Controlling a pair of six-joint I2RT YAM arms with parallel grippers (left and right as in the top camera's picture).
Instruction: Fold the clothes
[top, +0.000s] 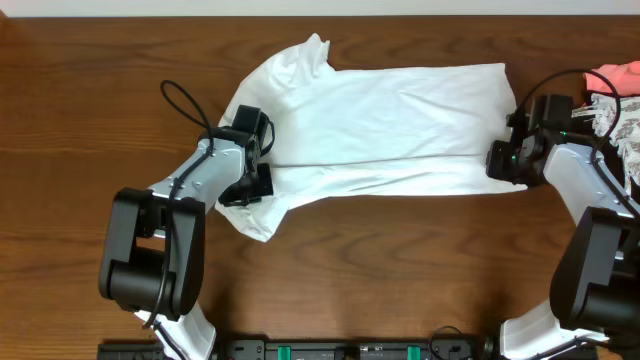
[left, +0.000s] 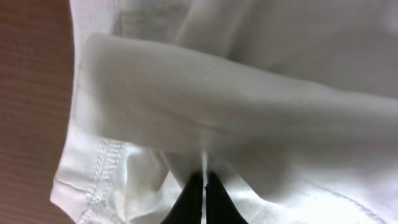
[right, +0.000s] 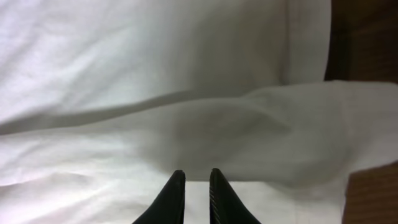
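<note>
The clothes are one white T-shirt (top: 400, 110) spread lengthwise across the brown table (top: 80, 120), collar end to the left, with a fold line running along its middle. My left gripper (top: 266, 166) sits on the shirt's left end by the sleeve. In the left wrist view the left gripper (left: 204, 179) is shut on a thin ridge of the white cloth (left: 249, 112), beside a stitched hem (left: 99, 168). At the hem end my right gripper (top: 497, 160) is closing on the shirt. In the right wrist view the right gripper (right: 196, 175) has its fingers nearly together, closing at a raised fold of cloth (right: 249, 124).
A pile of pink and white garments (top: 615, 95) lies at the far right edge, close behind the right arm. A black cable loop (top: 185, 105) arcs over the table left of the shirt. Bare wood shows in front of the shirt.
</note>
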